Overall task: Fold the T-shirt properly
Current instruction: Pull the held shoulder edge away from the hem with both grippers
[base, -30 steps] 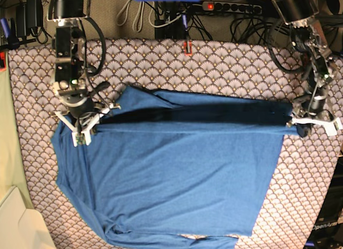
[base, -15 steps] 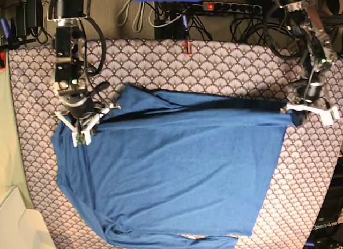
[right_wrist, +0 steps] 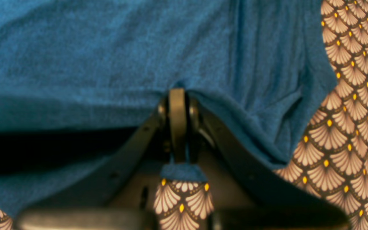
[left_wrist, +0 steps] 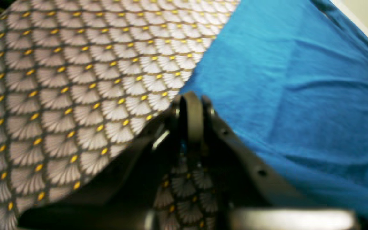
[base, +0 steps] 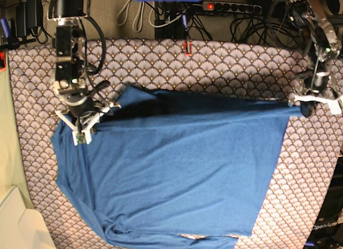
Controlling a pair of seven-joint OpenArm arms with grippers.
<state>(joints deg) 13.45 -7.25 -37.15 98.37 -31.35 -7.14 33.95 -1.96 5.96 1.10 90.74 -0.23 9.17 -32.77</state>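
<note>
Both my grippers — left gripper [base: 310,101], right gripper [base: 86,125] — are clamped on the T-shirt [base: 177,174]'s far edge; folding has barely begun, with most of it lying flat.

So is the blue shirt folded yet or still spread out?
Mostly spread: the T-shirt lies flat on the patterned cloth, only its top edge lifted.

**Three views: one from above, two from the wrists**

The whole counter [base: 177,61] is seen by the base view from overhead, looking straight down, far enough off for both arms to be taken in. The left wrist view is carried close behind its fingers [left_wrist: 193,108], aimed low across patterned cloth [left_wrist: 59,95] and the shirt [left_wrist: 299,95]. The right wrist view is set likewise, very near. The shirt's upper edge, seen close by each wrist view, is shared with the base view.
</note>
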